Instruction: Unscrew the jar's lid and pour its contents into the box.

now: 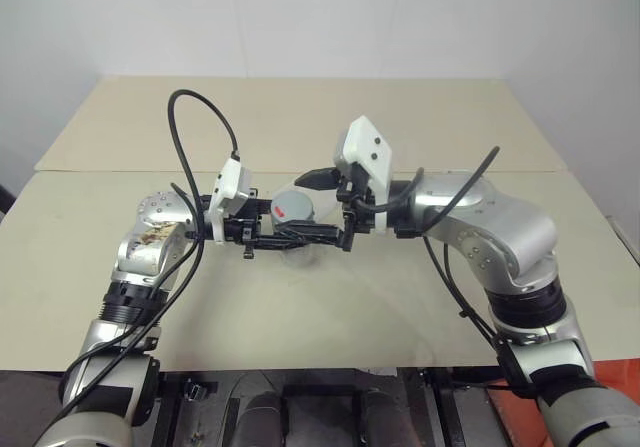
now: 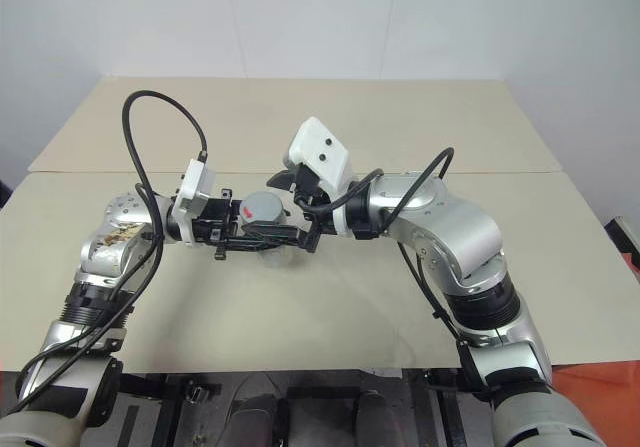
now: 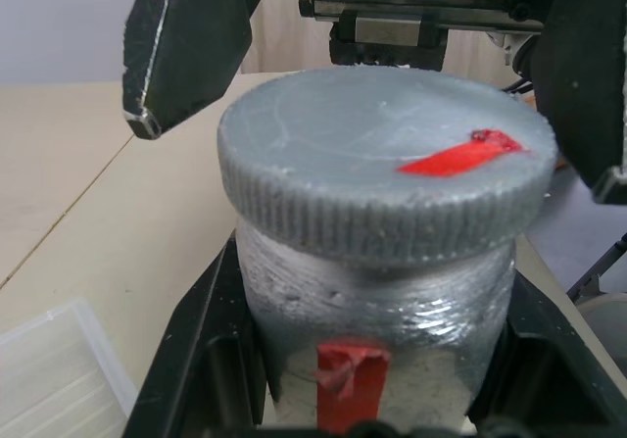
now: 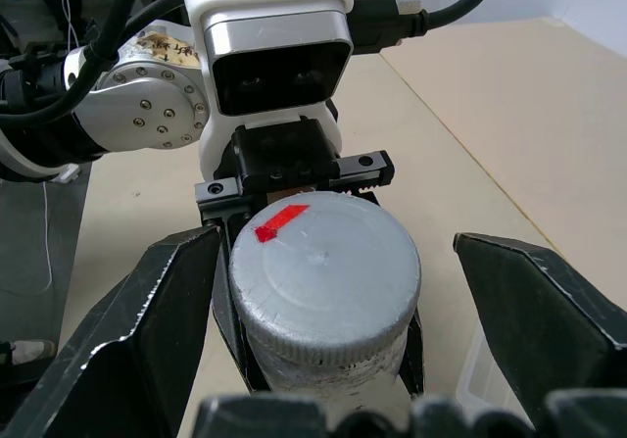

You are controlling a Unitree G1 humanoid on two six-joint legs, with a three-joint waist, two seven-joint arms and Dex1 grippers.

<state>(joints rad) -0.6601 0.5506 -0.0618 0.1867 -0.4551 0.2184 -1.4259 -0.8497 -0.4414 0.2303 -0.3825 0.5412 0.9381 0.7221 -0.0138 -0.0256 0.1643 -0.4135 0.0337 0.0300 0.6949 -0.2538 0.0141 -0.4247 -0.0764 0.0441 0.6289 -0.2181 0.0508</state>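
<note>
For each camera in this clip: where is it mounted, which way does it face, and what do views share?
Head stereo pair: looks forward and down over both arms at the table.
Left wrist: looks along the left hand, shut on the jar; the box lies beside it.
Right wrist: looks along the open right hand straddling the lid, toward the left arm.
Shared: the grey, red-marked lid.
</note>
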